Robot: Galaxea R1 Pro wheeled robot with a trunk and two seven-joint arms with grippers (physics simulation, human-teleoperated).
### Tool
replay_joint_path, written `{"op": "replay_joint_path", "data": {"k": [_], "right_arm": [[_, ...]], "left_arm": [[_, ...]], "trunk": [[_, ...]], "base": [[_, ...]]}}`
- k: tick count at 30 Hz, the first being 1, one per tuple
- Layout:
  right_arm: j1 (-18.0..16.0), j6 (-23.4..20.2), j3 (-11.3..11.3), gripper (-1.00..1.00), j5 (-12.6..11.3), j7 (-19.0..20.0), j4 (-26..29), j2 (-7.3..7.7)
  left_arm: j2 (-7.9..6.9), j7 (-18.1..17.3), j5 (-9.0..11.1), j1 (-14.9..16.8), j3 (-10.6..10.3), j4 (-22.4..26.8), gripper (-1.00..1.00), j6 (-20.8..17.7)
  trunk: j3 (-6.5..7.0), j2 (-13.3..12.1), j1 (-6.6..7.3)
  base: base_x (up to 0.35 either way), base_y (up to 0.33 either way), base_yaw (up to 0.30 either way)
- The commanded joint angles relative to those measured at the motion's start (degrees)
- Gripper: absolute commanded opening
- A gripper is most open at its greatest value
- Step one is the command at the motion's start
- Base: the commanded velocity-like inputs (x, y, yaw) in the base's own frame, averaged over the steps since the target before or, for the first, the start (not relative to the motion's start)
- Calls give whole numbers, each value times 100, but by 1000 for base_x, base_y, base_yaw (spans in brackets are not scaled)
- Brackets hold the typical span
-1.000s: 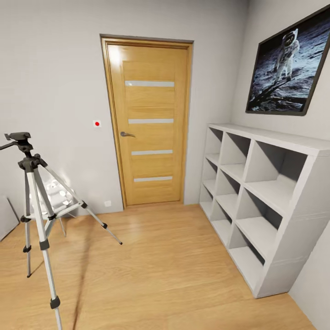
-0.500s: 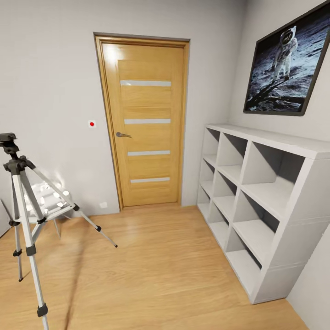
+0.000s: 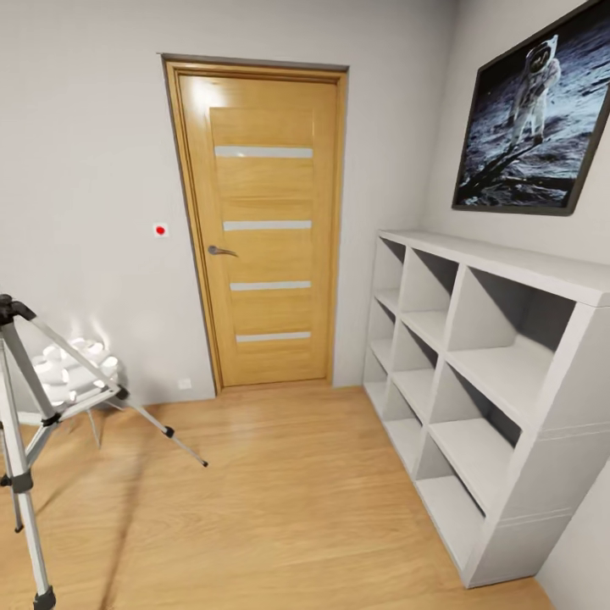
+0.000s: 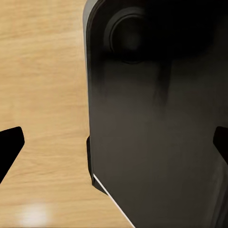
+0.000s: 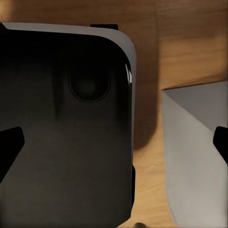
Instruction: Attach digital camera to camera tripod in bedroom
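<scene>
Grippers both sit tucked low with their tips spread wide and nothing between them. Tripod (image 3: 34,424) stands at my far left, half cut off, so my left gripper (image 4: 114,142) is nearer than my right gripper (image 5: 114,142). Haven't spotted any camera.

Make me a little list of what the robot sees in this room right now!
room: bedroom with light wood floor
door: wooden door, shut
tripod: camera tripod at the left edge, top cut off
shelves: white cube shelves on the right, cubbies bare
picture: astronaut picture above the shelves
wall: small red button left of the door
</scene>
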State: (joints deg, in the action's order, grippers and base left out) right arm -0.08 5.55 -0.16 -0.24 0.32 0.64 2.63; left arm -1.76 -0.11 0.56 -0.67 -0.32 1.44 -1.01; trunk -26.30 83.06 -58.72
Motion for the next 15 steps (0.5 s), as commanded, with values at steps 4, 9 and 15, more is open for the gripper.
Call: {"op": "replay_joint_path", "data": {"k": [4, 9, 15], "right_arm": [[-1, 16, -1, 100, -2, 3, -1, 1], [-1, 16, -1, 100, -2, 3, 2, 1], [-1, 16, -1, 100, -2, 3, 0, 1]], "left_arm": [[0, -2, 6, -4, -3, 14, 100, -9], [1, 0, 6, -4, -3, 13, 100, -5], [-1, 0, 6, -4, -3, 14, 100, -4]], "trunk": [[-4, 2, 0], [-4, 2, 0], [-4, 2, 0]], "base": [[22, -16, 247], [5, -3, 132], [1, 0, 20]]}}
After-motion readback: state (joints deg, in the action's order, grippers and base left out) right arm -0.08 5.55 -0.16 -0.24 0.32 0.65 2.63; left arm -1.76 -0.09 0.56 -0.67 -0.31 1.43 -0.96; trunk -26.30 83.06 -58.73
